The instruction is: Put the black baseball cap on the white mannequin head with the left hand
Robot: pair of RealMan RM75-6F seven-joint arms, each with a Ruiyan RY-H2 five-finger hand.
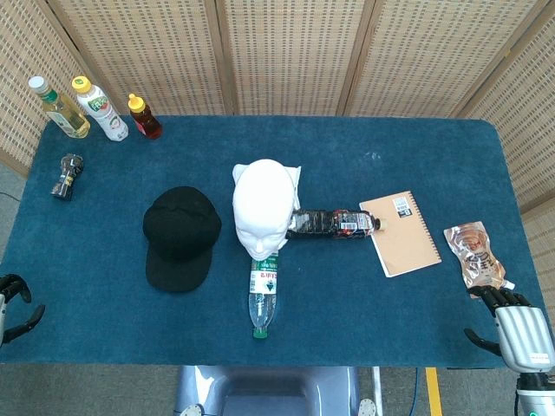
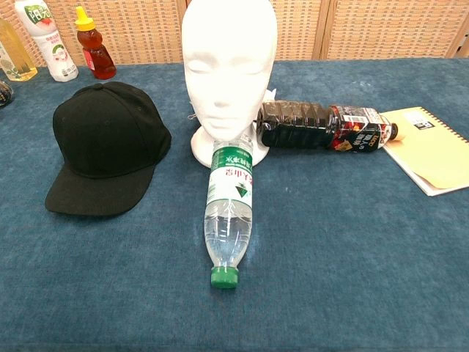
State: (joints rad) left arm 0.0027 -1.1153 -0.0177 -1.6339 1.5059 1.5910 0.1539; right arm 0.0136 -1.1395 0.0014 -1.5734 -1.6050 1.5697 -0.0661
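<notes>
- We find the black baseball cap [image 1: 179,238] lying crown up on the blue worktop [image 1: 416,321], brim toward the robot, just beside the white mannequin head [image 1: 263,206] on the robot's left; nothing holds it.
- The mannequin head stands upright and bare, so we judge the task not yet begun.
- The left hand [image 1: 16,308] sits at the near left edge of the worktop, well apart from the cap, fingers apart and empty.
- The right hand [image 1: 512,321] rests at the near right edge, fingers spread, holding nothing (it has no part in this task).
- A clear water bottle [image 2: 229,211] lies against the head's base, a dark bottle [image 2: 319,126] beside it; either could catch a careless reach.
</notes>
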